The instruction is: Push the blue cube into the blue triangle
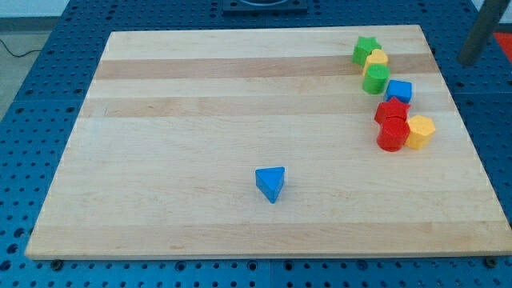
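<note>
The blue cube (399, 90) sits near the view's right edge of the wooden board (200, 120), in a cluster of blocks. The blue triangle (270, 183) lies alone at the lower middle of the board, far down and left of the cube. My rod comes in at the view's top right, and my tip (467, 61) is off the board's right edge, up and right of the blue cube and touching no block.
Above the cube stand a green star (366, 50), a yellow block (377, 58) and a green cylinder (375, 78). Below it sit a red star (392, 110), a red cylinder (392, 135) and a yellow hexagon (420, 131). Blue pegboard surrounds the board.
</note>
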You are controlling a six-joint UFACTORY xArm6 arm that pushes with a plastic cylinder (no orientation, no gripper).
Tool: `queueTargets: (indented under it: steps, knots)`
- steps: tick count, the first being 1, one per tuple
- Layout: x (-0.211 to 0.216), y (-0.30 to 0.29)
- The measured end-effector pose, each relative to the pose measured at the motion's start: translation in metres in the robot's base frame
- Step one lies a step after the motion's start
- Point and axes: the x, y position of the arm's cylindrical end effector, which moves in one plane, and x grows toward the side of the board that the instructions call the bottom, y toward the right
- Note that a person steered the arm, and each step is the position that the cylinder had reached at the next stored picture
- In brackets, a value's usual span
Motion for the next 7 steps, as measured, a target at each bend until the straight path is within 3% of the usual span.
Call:
queueTargets:
  steps: [1,2,4,7]
  knots:
    - [0.052,-0.011]
    - [0.068,-0.049]
    - [0.071,-0.171]
    - [0.067,-0.249]
